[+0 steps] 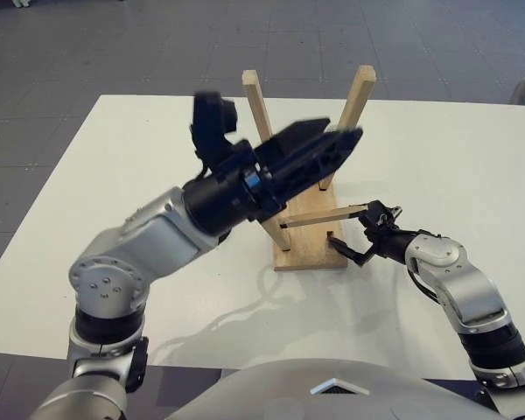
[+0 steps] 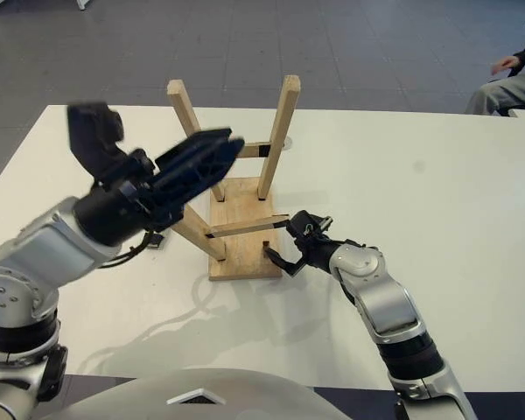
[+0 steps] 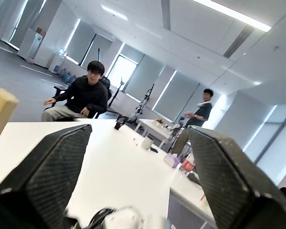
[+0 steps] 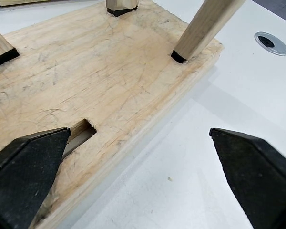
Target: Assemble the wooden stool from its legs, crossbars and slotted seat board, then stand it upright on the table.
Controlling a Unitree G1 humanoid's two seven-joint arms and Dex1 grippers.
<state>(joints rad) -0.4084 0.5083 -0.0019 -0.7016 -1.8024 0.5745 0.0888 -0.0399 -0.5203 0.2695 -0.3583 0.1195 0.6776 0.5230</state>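
My right gripper (image 2: 284, 238), spread and empty, sits at the vacant slot (image 4: 81, 133) of the pale wooden seat board (image 4: 86, 62), presumably to fill it next; left gripper (image 1: 341, 131) spread, empty, aloft.

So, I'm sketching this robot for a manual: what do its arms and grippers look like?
The left arm and right arm have rounded silver-grey shells with black joints. The left gripper and right gripper are black, each with two wedge-shaped fingers tapering to points. On the left one, the fingers show a woven texture.

Room beside seat board (image 2: 241, 259)'s right edge; legs (image 2: 277, 131), crossbar (image 2: 245, 227) above.
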